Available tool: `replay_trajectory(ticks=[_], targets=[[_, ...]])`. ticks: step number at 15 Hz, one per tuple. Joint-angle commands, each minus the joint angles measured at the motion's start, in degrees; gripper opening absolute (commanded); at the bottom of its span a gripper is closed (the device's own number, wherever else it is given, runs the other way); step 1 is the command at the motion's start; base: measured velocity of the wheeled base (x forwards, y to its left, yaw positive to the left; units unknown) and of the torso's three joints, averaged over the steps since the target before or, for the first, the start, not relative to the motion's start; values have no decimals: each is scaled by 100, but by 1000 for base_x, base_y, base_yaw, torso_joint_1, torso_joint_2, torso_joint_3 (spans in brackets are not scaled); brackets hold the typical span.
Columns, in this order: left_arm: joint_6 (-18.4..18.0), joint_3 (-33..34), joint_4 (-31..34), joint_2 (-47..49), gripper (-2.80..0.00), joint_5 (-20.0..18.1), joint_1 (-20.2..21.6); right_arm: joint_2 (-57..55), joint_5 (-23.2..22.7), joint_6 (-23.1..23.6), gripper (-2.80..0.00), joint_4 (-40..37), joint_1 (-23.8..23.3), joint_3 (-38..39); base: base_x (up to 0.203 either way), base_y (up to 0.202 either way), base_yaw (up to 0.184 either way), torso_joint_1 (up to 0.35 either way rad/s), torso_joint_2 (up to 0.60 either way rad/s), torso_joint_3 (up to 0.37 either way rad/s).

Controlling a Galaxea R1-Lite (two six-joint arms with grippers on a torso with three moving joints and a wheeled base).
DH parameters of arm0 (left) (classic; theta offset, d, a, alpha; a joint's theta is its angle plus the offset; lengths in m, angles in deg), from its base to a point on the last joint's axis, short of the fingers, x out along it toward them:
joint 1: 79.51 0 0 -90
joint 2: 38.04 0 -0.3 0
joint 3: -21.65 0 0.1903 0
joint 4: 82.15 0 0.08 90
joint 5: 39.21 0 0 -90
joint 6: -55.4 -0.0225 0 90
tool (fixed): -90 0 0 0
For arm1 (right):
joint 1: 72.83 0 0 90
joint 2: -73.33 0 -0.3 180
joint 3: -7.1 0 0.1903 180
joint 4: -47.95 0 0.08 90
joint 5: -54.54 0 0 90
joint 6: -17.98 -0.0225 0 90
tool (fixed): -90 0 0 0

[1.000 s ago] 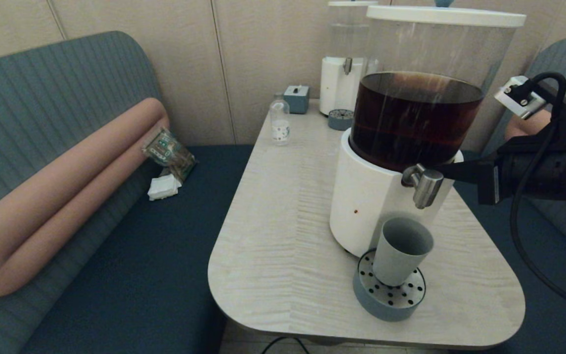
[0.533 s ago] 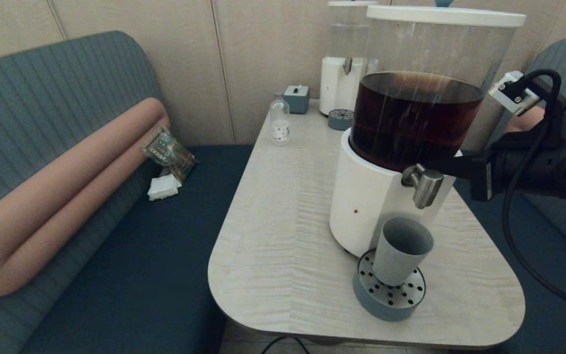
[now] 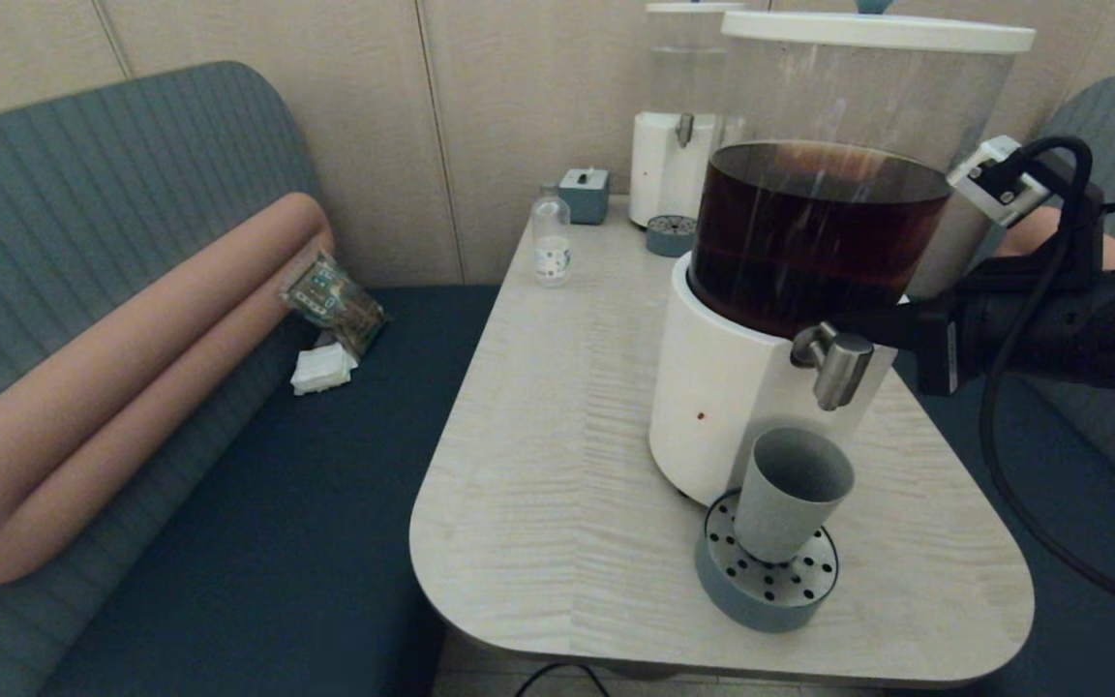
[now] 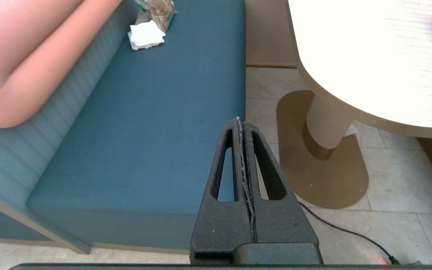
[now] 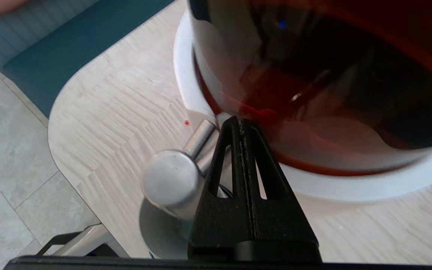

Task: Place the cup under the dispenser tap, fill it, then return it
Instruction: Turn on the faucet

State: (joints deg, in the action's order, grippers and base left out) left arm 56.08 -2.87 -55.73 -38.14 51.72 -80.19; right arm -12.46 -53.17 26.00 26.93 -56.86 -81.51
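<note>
The grey-blue cup (image 3: 792, 494) stands on the round drip tray (image 3: 767, 579) directly below the brushed-steel dispenser tap (image 3: 835, 363) of the large dispenser (image 3: 809, 242) holding dark brown liquid. My right gripper (image 3: 848, 327) is shut and empty; its tips lie just behind the tap, against the dispenser's white base. In the right wrist view the shut fingers (image 5: 240, 150) sit beside the tap (image 5: 173, 180), with the cup (image 5: 159, 228) partly hidden beneath. My left gripper (image 4: 241, 125) is shut, held in the air above table height, in front of the near ends of the left bench and the table.
A smaller white dispenser (image 3: 678, 145) with its own drip tray (image 3: 671, 235), a small clear bottle (image 3: 551, 239) and a small blue box (image 3: 585, 194) stand at the table's (image 3: 557, 465) far end. Bench seats flank the table; a packet (image 3: 333, 302) and napkins lie on the left one.
My right arm has slid leftward and slightly up toward the dispenser, bringing its shut tips in behind the tap. The cup and tray have stayed put.
</note>
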Motion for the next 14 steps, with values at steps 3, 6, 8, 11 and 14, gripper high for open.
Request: replay_trajectory(ticks=[3, 6, 8, 11, 14], targets=[[2, 0, 3, 4, -280, 4, -2, -114, -48, 6, -280, 222, 38, 20, 0, 0, 0, 0, 0, 0], [2, 0, 3, 10, -280, 4, -2, -158, -90, -5, -280, 222, 47, 12, 0, 0, 0, 0, 0, 0], [2, 0, 3, 3, -280, 4, -2, -184, -136, -2, -280, 222, 55, 12, 0, 0, 0, 0, 0, 0], [2, 0, 3, 10, -280, 4, -2, -167, -192, -2, -280, 222, 64, 12, 0, 0, 0, 0, 0, 0], [2, 0, 3, 5, -280, 4, -2, -154, -233, 56, -280, 231, 59, 25, 0, 0, 0, 0, 0, 0]])
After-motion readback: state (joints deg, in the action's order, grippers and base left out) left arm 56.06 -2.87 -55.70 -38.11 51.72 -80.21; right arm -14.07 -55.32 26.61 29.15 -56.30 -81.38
